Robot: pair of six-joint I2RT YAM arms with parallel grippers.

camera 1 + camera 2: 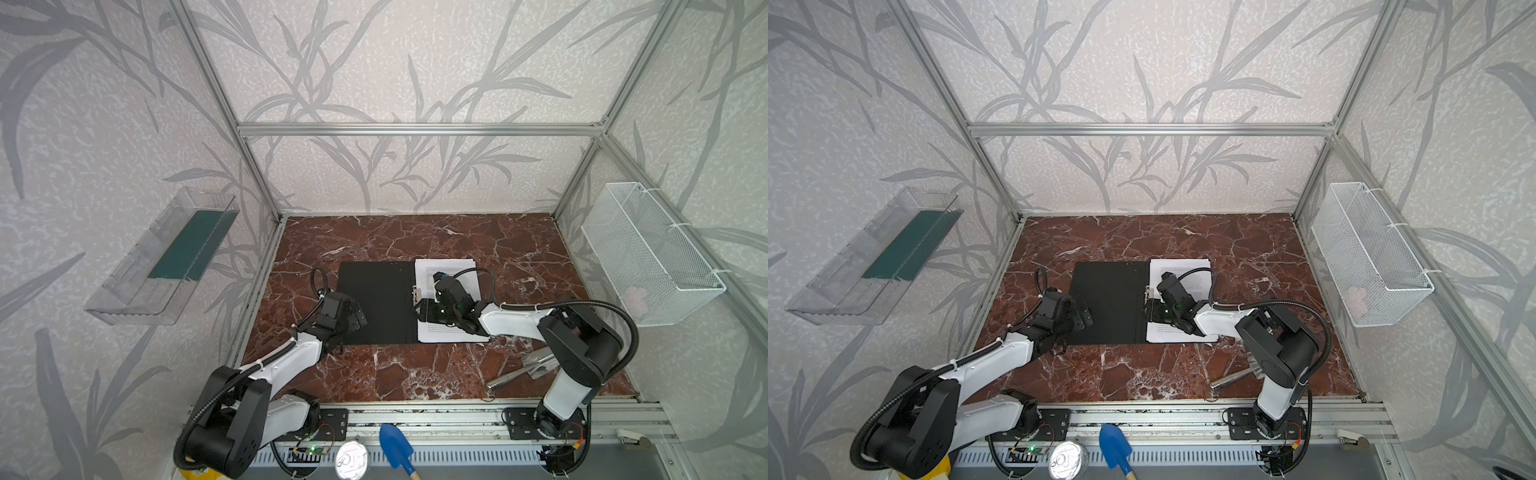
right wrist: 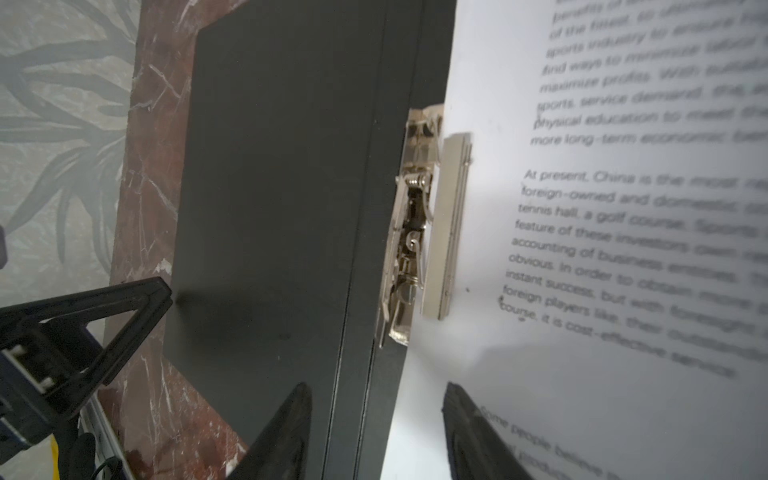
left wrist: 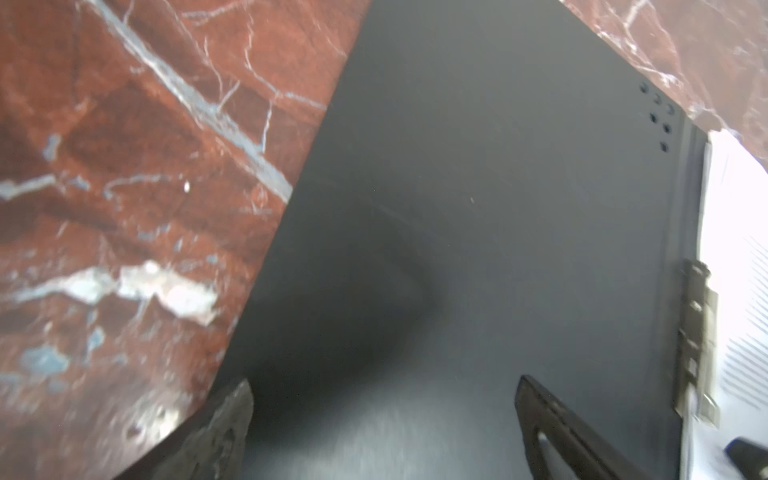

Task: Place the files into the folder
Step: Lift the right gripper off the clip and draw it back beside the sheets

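Currently the right gripper (image 2: pixel 376 390) has its jaws apart, gripping nothing. The metal clip (image 2: pixel 415 232) sits just ahead of them, its bar lying on the files (image 2: pixel 602 249), which rest in the open folder (image 2: pixel 270 187). The left gripper (image 3: pixel 384 380) has its jaws spread wide and empty, with the folder's bare black flap beneath them.

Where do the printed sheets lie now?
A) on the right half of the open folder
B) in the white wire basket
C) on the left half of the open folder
A: in a top view the files cover the right half of the open folder.
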